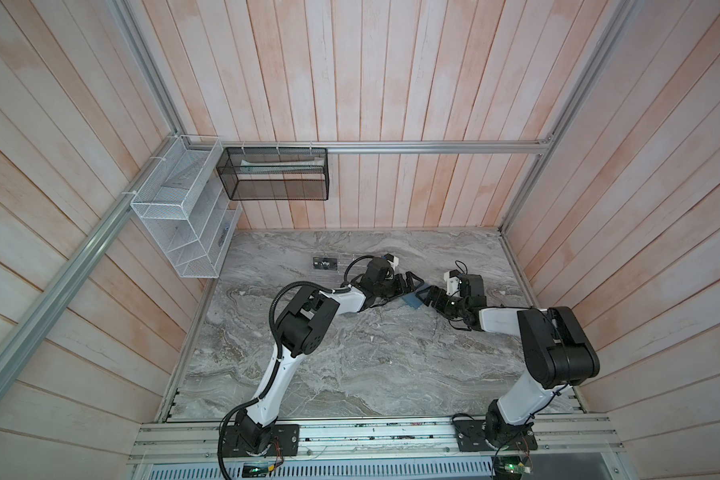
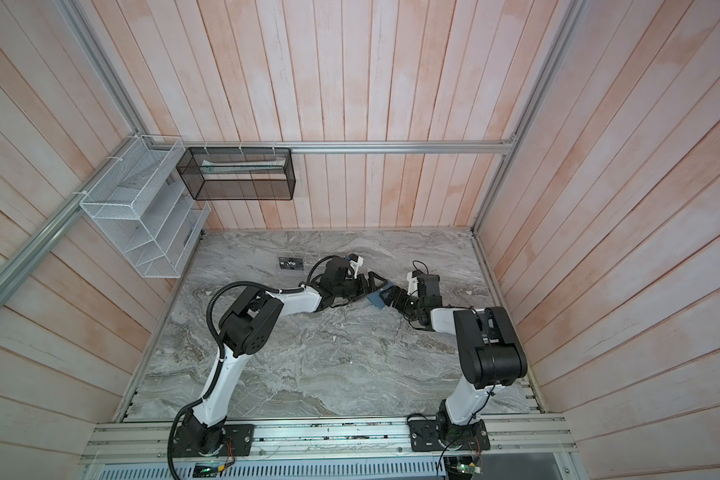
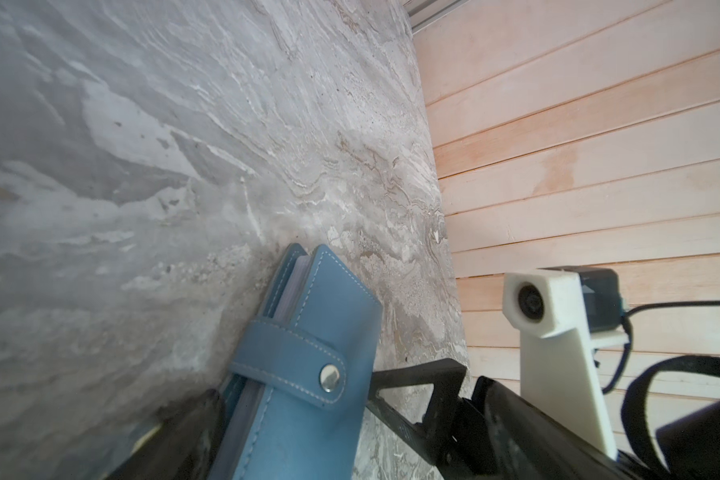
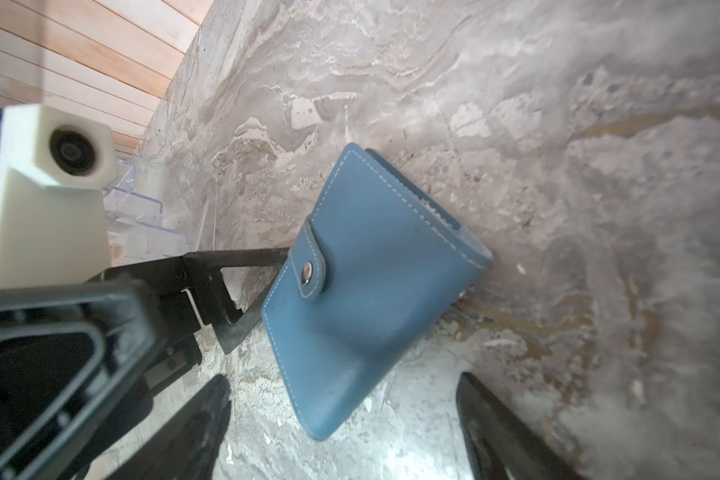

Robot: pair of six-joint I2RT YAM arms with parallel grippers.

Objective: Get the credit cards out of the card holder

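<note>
The card holder (image 1: 413, 301) (image 2: 376, 300) is a slate-blue wallet lying on the marble table between my two grippers. Its snap tab (image 4: 307, 272) is fastened. The credit cards are hidden inside; only pale sleeve edges (image 3: 285, 291) show between the covers. My left gripper (image 3: 348, 384) (image 1: 413, 281) is open, with its fingers on either side of the holder's snap end. One of its fingers (image 4: 233, 291) touches the edge beside the tab. My right gripper (image 4: 341, 375) (image 1: 423, 296) is open around the holder's near corner, and both its fingertips are apart from it.
A black "Vip" card (image 1: 324, 263) (image 2: 294, 263) stands in a clear acrylic rack (image 4: 142, 208) just behind the left gripper. A white wire basket (image 1: 179, 216) and a black mesh basket (image 1: 275, 174) hang on the walls at the back left.
</note>
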